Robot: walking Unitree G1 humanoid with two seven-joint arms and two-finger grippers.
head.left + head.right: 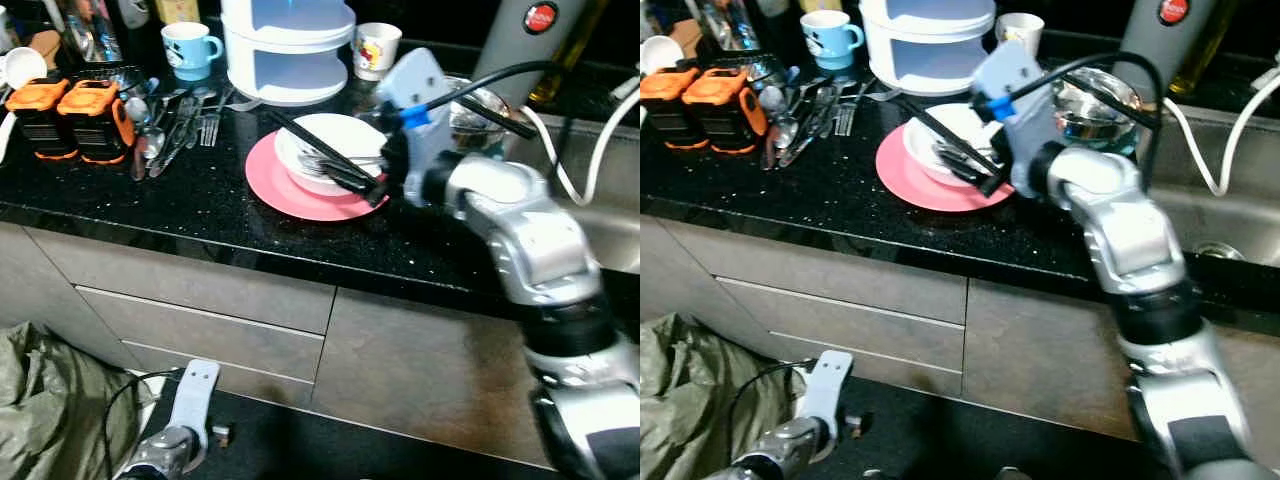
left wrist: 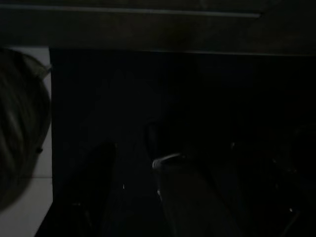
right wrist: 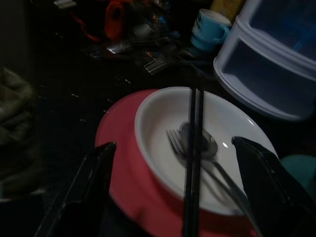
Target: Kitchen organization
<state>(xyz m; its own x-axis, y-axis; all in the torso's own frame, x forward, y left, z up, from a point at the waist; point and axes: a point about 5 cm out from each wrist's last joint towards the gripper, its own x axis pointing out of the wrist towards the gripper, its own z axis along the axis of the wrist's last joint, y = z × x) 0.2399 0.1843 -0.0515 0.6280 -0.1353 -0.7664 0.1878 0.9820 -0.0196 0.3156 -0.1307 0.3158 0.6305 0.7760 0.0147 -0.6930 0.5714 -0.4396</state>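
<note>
Sitting on pink plate: white bowl (image 3: 207, 148), holding a fork (image 3: 174, 139), spoon (image 3: 200, 140) and black chopsticks (image 3: 194, 163).
Pink plate (image 1: 285, 190): lying on the black counter (image 1: 150, 215).
Right gripper (image 1: 325, 160): hovering over the bowl, fingers spreading wide, gripping nothing.
Left gripper (image 1: 190, 400): hanging below the counter by the drawers; finger spread is impossible to tell.
Behind the plate: white tiered container (image 1: 290, 45), blue mug (image 1: 188, 47).

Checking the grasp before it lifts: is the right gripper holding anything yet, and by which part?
Nothing held. The right gripper is open, its fingers straddling the white bowl on the pink plate.
</note>
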